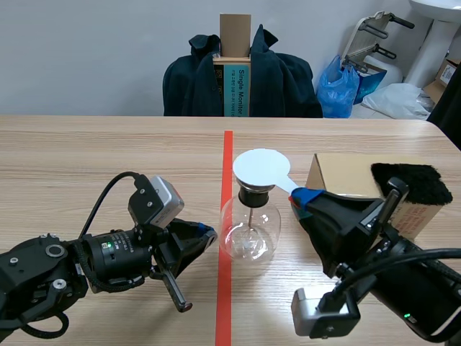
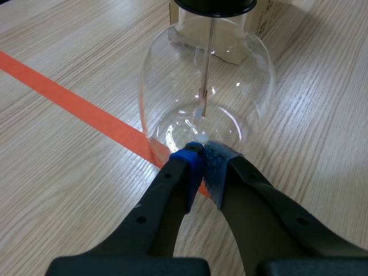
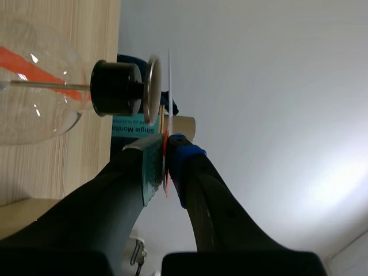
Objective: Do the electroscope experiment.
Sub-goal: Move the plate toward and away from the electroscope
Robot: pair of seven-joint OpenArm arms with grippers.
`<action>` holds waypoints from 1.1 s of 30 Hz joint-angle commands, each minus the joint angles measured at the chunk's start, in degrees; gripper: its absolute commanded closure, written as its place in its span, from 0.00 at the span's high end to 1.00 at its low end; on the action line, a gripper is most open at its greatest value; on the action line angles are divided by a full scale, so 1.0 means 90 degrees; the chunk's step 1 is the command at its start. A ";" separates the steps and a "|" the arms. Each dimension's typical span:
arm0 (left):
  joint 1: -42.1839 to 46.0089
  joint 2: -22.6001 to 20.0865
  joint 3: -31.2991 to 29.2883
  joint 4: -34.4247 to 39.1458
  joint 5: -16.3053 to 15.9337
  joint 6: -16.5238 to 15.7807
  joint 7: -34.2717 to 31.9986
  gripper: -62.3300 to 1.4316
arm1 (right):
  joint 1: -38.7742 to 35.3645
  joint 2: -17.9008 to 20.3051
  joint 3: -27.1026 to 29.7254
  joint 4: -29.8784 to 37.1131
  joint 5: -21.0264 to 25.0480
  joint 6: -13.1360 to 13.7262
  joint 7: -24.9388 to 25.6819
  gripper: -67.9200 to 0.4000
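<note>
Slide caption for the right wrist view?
Right gripper pinches a thin white sheet beside the electroscope's metal plate.

Shut hand (image 2: 202, 150) against glass flask (image 2: 172, 86)

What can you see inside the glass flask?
A thin metal rod hangs down the middle of the glass flask from the black stopper, with a small pale strip at its lower end. The rod's top is hidden inside the stopper.

My right gripper (image 1: 301, 199) hid the handle of the white disc (image 1: 261, 169) and part of the cardboard box (image 1: 346, 176); my left wrist view cropped the flask (image 2: 207, 86) at its stopper (image 2: 214, 5).
</note>
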State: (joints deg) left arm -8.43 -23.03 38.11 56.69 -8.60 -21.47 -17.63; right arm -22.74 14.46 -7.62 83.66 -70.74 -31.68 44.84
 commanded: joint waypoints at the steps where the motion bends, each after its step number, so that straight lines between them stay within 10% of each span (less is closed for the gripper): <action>1: -0.0070 0.0029 -0.0017 0.0034 -0.0058 -0.0010 -0.0085 0.05 | 0.0058 0.0051 0.0049 0.0107 0.0036 -0.0046 0.0085 0.02; 18: -0.0068 0.0029 -0.0017 0.0034 -0.0058 -0.0010 -0.0085 0.05 | 0.0058 0.0049 0.0049 0.0107 0.0036 -0.0044 0.0104 0.02; 33: -0.0068 0.0029 -0.0017 0.0034 -0.0058 -0.0010 -0.0085 0.05 | 0.0058 0.0046 0.0049 0.0107 0.0053 -0.0017 -0.2021 0.02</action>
State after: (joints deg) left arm -8.43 -23.03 38.11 56.69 -8.60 -21.47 -17.63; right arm -22.74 14.46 -7.62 83.66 -70.70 -31.18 27.14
